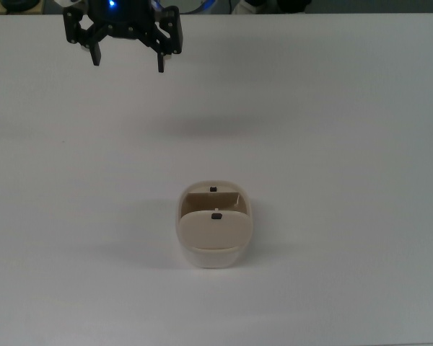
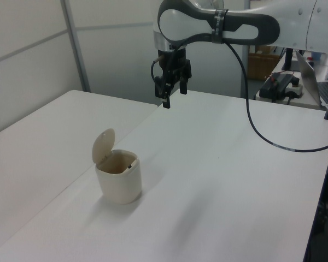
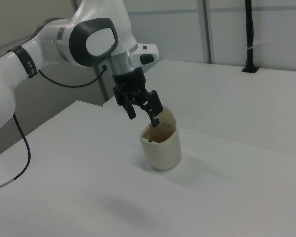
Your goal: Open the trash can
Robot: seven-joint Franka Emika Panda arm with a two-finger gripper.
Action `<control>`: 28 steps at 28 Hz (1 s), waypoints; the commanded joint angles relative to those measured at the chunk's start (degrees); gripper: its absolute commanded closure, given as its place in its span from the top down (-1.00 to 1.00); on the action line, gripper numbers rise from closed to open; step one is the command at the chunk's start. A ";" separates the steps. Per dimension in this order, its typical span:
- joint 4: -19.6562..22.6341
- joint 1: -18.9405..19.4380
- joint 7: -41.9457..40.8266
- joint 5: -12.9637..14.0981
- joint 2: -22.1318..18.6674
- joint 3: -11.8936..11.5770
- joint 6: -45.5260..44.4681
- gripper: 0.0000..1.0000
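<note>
Tool [image 1: 125,63]: spread wide, empty, high above surface [image 1: 332,144]. Bin [image 2: 119,177] well below: lid [image 2: 103,145] up. Task looks done; next, retreat.

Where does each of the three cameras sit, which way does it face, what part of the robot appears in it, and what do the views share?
Top view: overhead, looking down on the table; only the gripper shows.
Left view: raised beside the table, looking across it; arm and gripper.
Right view: opposite side, raised; arm and gripper.
All share the trash can, lid up.
</note>
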State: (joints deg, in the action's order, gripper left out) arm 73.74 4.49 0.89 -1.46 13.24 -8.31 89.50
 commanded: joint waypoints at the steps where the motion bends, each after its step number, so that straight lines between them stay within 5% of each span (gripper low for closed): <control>1: 1.23 0.16 -1.77 0.67 -1.37 -1.27 -1.26 1.00; 28: 1.23 0.16 -2.56 0.58 -1.37 -2.32 -1.17 1.00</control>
State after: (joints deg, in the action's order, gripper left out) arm 73.74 4.49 0.15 -1.46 13.23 -9.95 89.50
